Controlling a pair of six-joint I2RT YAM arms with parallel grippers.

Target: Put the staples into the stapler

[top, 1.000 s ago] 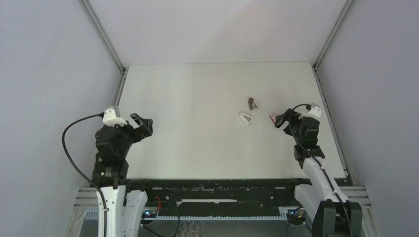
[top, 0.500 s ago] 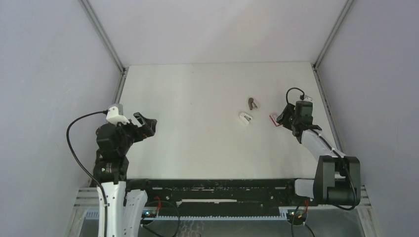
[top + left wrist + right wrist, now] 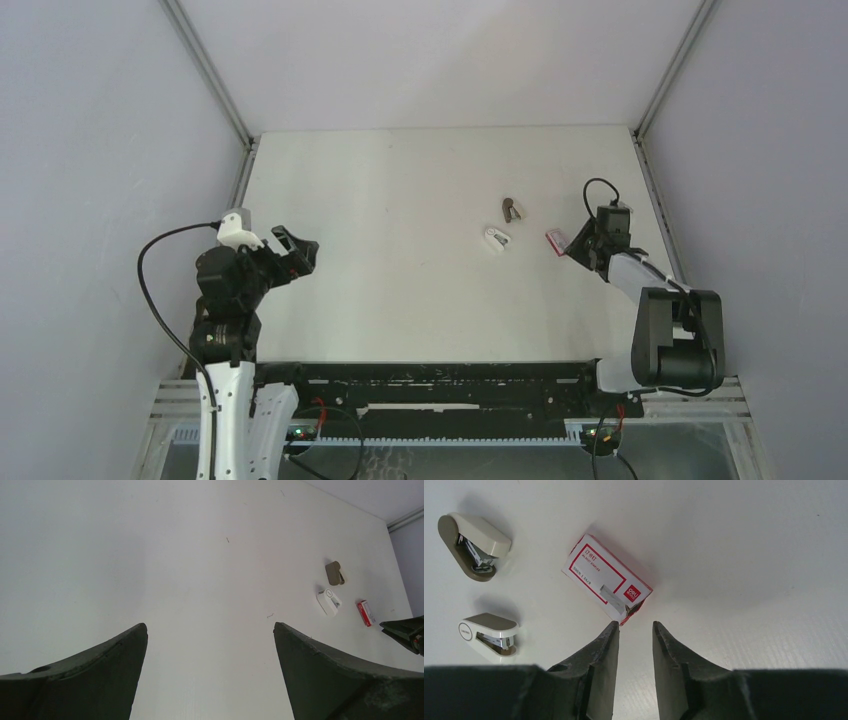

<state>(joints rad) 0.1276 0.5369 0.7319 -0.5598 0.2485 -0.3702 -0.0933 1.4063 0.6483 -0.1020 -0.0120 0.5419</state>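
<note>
The stapler (image 3: 491,637) is small and white with dark metal inside, and it lies on its side on the table (image 3: 400,200), also seen from above (image 3: 497,240). The staples are hidden; only a red-and-white box sleeve (image 3: 606,582) shows, lying flat with its torn near end facing my right gripper (image 3: 635,623). That gripper sits low on the table, its fingers a narrow gap apart with nothing between them. The left fingertip (image 3: 613,626) almost reaches the box's near corner. My left gripper (image 3: 210,625) hangs wide open and empty over the table's left side, far from the stapler (image 3: 329,601).
A second small stapler (image 3: 474,547) with a taupe base lies just beyond the white one, also visible from above (image 3: 511,210). The right wall rail (image 3: 665,230) runs close behind the right arm. A stray bent staple (image 3: 270,615) lies on the table.
The right arm has dropped low and reached forward to the red-and-white box, and its jaws have narrowed from wide to a slim gap. The left gripper has drifted slightly right.
</note>
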